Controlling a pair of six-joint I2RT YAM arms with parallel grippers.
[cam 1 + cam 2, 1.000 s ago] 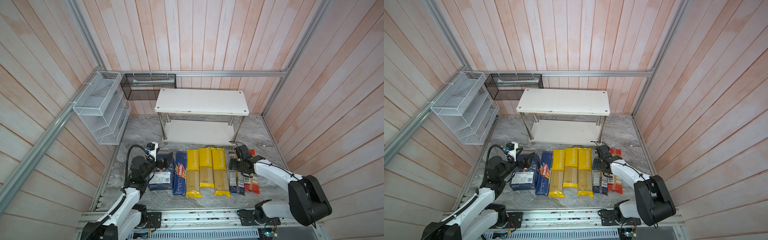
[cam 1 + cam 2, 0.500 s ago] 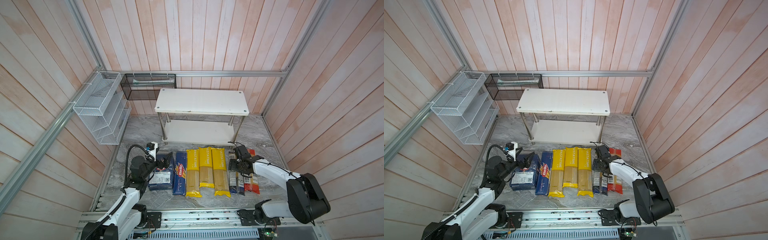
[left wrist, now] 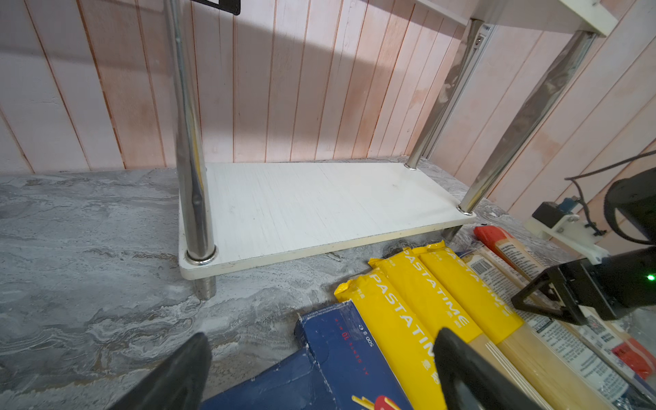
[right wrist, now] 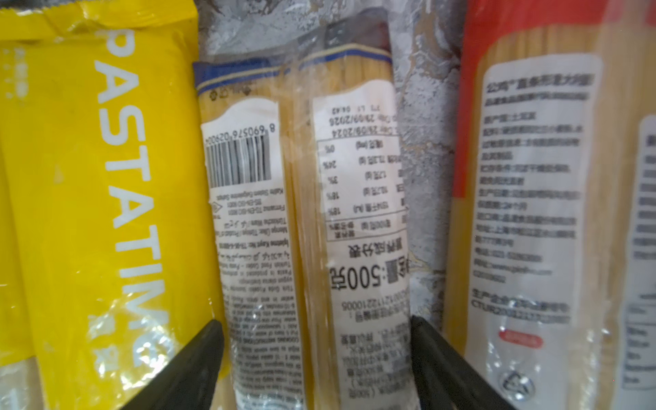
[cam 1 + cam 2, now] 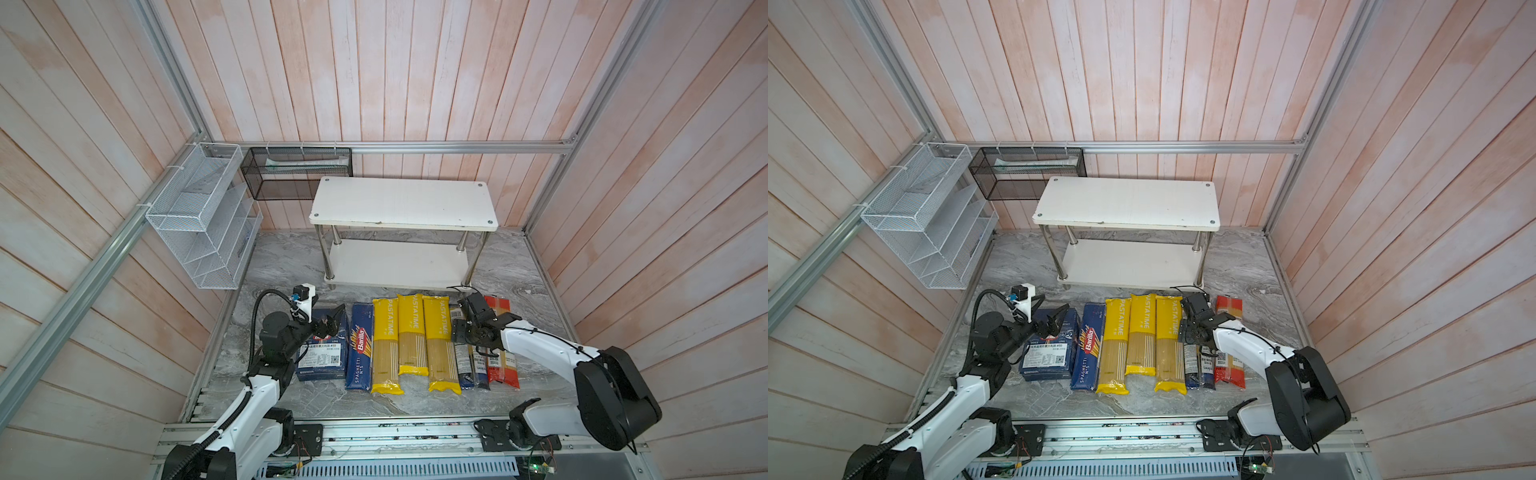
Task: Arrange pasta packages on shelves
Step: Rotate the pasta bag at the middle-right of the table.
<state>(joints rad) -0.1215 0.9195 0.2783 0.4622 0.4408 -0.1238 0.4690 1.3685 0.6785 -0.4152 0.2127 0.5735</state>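
Seven packs (image 5: 411,332) still line the tabletop's (image 5: 282,266) near edge, shelves (image 5: 403,201) bare; your right gripper (image 4: 316,323) has slid astride the dark-blue-ended bag (image 4: 301,170), jaws spread to pinch; left gripper (image 3: 321,335) gapes over a blue box (image 5: 322,357).

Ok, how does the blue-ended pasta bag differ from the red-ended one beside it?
The blue-ended bag lies between the right gripper's open jaws; the red-ended bag lies outside them. The blue-ended bag lies against a yellow pack; the red-ended bag ends the row, a strip of floor between the two. Both lie flat on the floor, labels up.
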